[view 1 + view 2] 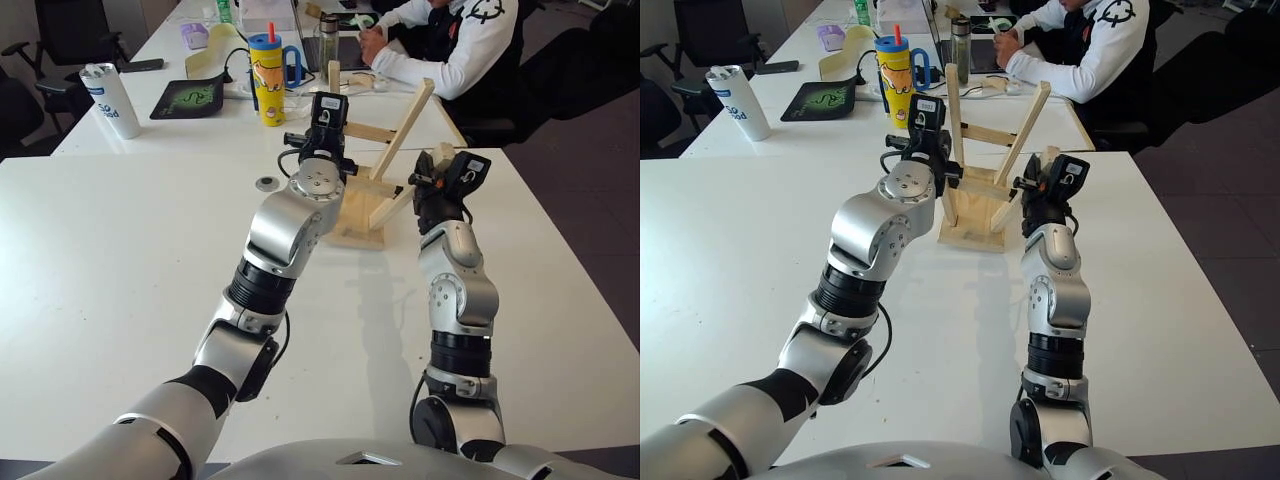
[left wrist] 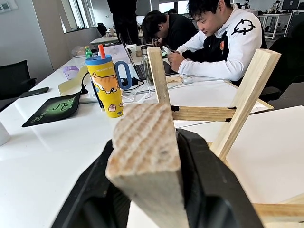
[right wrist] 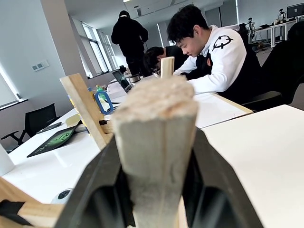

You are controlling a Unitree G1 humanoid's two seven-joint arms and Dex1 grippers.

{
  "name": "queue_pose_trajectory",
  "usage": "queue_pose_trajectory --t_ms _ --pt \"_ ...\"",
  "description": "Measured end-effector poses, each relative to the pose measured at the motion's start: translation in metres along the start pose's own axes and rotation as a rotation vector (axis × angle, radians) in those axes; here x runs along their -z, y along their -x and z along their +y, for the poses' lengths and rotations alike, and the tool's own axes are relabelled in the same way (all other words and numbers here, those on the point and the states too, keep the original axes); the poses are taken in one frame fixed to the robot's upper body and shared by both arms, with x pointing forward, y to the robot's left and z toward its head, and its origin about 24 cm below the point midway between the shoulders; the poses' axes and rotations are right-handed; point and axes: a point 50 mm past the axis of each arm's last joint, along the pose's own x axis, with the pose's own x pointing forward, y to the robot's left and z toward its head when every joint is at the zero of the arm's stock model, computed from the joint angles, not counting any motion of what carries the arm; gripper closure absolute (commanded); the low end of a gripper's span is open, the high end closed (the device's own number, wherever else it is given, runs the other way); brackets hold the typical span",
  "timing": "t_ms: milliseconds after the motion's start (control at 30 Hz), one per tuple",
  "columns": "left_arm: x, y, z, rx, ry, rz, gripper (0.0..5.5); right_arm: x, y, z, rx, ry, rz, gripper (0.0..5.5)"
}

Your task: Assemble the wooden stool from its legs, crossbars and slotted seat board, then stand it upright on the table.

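The wooden stool rests upside down on the white table, its slotted seat board [image 1: 356, 236] flat on the surface and its legs pointing up. Two far legs [image 1: 407, 122] [image 1: 953, 100] are joined by a crossbar [image 1: 368, 131]. My left gripper [image 1: 323, 128] is shut on the top of a near leg [image 2: 145, 156], with black fingers [image 2: 211, 190] on both sides of it. My right gripper [image 1: 440, 172] is shut on the other near leg [image 3: 154, 142], to the right of the seat board.
On the table behind stand a yellow bottle [image 1: 266, 80], a white tumbler [image 1: 110, 100] and a black mouse pad [image 1: 195, 97]. A small round disc [image 1: 266, 183] lies left of the stool. A person sits at the far table. Bare tabletop [image 1: 120, 260] stretches left and front.
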Motion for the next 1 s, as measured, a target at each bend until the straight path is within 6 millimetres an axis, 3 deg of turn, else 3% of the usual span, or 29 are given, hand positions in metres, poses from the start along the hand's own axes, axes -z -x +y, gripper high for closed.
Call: queue_pose_trajectory --t_ms 267,900,1000 --pt "0.004 0.0 0.001 0.013 -0.076 -0.023 4.15 -0.004 -0.001 0.0 -0.019 0.019 0.042 4.45" --pt "0.016 0.003 0.028 0.103 0.23 0.121 4.27 -0.01 -0.008 0.014 -0.069 0.044 0.13 4.45" --pt "0.024 0.005 0.03 0.149 0.27 0.097 3.72 -0.01 -0.008 0.014 -0.069 0.045 0.129 4.45"
